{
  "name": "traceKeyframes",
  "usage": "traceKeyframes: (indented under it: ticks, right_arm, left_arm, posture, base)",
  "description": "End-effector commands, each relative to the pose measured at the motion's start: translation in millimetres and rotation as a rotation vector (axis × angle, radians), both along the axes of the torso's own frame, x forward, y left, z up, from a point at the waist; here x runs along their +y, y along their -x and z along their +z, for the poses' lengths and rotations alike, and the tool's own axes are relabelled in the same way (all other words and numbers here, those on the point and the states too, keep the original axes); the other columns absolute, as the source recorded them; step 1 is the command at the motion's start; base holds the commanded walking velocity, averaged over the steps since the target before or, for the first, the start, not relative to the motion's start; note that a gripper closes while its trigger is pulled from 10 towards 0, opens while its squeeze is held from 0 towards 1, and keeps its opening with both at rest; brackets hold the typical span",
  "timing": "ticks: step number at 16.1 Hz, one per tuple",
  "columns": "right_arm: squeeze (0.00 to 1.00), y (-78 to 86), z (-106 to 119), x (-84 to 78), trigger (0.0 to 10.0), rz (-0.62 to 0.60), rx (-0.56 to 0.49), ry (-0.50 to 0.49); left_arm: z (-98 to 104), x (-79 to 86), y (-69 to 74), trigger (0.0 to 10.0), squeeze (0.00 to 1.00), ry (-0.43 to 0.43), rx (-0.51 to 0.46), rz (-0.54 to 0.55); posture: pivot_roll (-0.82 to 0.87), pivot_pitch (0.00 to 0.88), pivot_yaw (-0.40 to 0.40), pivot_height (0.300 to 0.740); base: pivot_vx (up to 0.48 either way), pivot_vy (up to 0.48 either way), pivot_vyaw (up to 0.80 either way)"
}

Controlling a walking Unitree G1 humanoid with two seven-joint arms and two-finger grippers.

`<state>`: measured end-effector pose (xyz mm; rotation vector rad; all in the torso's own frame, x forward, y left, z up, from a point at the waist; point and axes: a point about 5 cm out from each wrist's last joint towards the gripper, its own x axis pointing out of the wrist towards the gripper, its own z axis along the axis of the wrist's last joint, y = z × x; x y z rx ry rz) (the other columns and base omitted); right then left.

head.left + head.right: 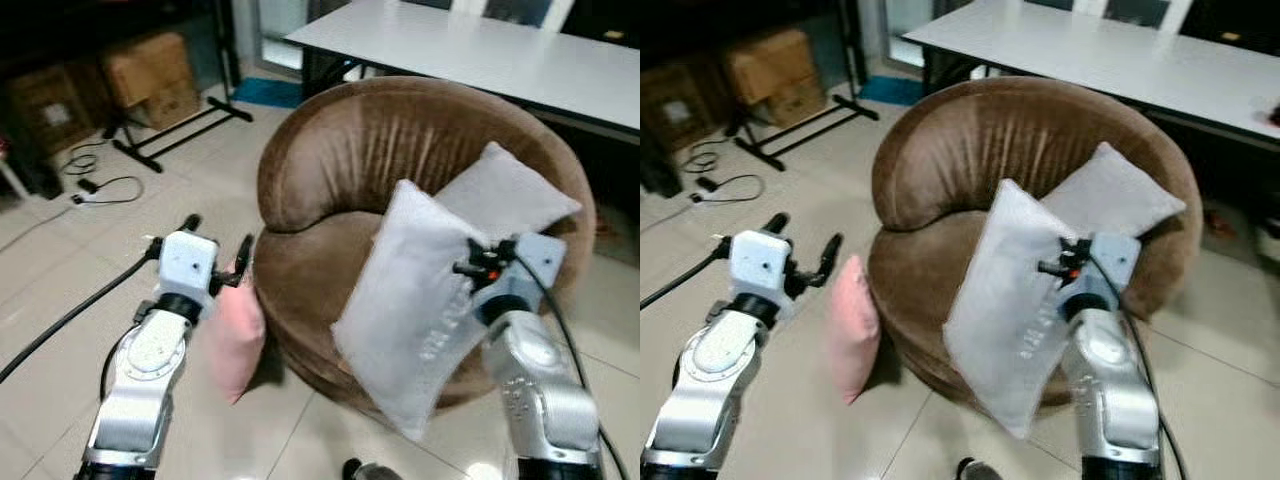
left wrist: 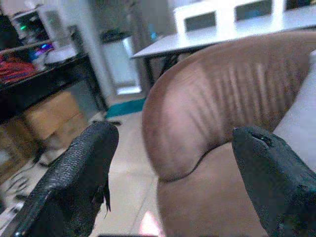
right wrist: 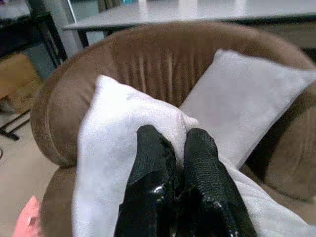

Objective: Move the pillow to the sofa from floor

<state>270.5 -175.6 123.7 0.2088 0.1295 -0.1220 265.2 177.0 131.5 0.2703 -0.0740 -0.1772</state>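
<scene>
A light grey pillow (image 1: 412, 300) hangs tilted over the front of the round brown sofa (image 1: 340, 150), its lower corner below the seat's edge. My right gripper (image 1: 470, 262) is shut on the pillow's upper right edge; in the right wrist view both black fingers (image 3: 154, 163) pinch the cloth. A second grey pillow (image 1: 510, 190) leans against the sofa's back on the right. A pink pillow (image 1: 236, 335) stands on the floor against the sofa's left side. My left gripper (image 1: 215, 250) is open, raised just above the pink pillow and beside the sofa, with nothing between its fingers (image 2: 84, 163).
A long white table (image 1: 480, 50) stands behind the sofa. Cardboard boxes (image 1: 150, 75), a black stand's feet (image 1: 175, 130) and loose cables (image 1: 100, 185) lie on the tiled floor at the far left. Black cables run from both wrists.
</scene>
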Motion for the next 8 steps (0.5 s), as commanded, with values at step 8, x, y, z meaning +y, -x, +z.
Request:
traceKeyframes:
  ticks: [8]
  right_arm:
    - [0.0,-8.2,42,30.0,10.0,0.228,-0.194,0.006]
  left_arm:
    - [4,12.7,5.5,10.0,0.0,-0.025,-0.008,0.008]
  posture:
    - [0.08,0.0,-0.011,0.74]
  base:
    - [0.15,0.0,-0.75]
